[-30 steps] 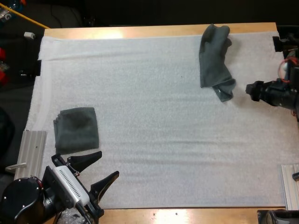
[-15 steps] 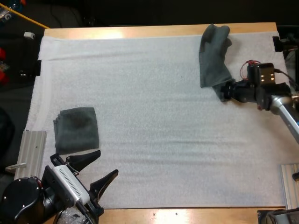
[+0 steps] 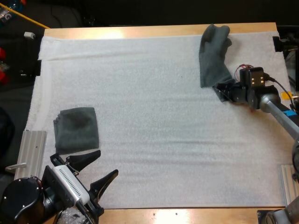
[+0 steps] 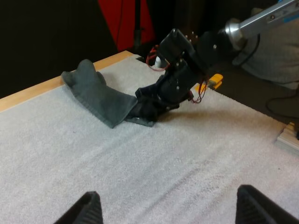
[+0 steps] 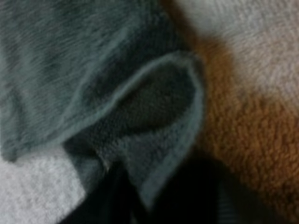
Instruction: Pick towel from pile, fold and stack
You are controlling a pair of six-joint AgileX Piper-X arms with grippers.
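The right gripper [image 4: 150,105] sat at the crumpled towel [image 4: 98,93]'s end on the white mat [image 4: 187,154].
Fingers of the left gripper [image 4: 168,191] stood apart, well clear of the towel.

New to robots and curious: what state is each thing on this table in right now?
Crumpled towel: rumpled, unfolded, lying at the mat's far right.
Folded towel: folded flat, at the mat's near left.
Left gripper: open, empty, high above the table.
Right gripper: at the crumpled towel's near corner.

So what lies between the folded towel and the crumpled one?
Only bare white mat separates the folded towel and crumpled towel, per the high view.
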